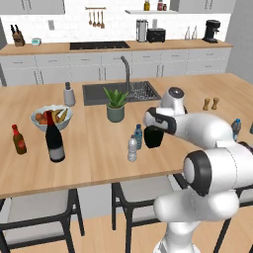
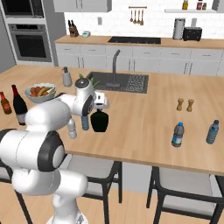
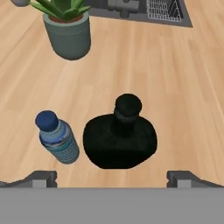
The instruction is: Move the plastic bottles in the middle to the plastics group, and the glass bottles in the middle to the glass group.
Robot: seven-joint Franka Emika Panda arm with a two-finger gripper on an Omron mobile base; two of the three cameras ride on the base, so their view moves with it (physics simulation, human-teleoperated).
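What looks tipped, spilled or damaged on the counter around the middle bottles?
Nothing stands out. The black bottle, blue-tinted bottle and clear bottle all stand upright on the dry counter, with the open gripper above the black one.

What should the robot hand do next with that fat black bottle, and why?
Probably lower straight down and close on the black bottle's neck. The gripper hovers above it, open, with fingertips either side, and the blue bottle stands close beside it.
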